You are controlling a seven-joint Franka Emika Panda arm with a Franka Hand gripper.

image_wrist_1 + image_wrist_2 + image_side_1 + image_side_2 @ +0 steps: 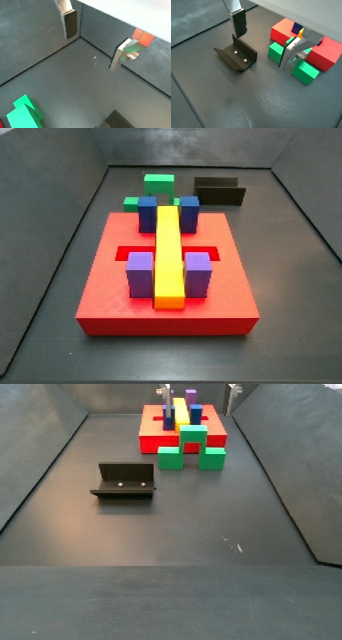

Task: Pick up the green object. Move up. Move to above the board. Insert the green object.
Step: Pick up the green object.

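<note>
- The board (167,298) carries a long yellow bar (168,258) flanked by blue and purple blocks.
- The green object (193,446) sits on the floor, near the board's edge.
- The fixture (124,481) stands well apart.
- The gripper (264,42) hovers above the floor with fingers (238,22) spread, holding nothing.

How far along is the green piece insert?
Done: nothing yet. The green object sits on the floor beside the board, not in a slot.
In hand: the hand is open and empty, looking down on the fixture and the green object; no grasp.
Left: pick it up, lift, move above the board, insert.
</note>
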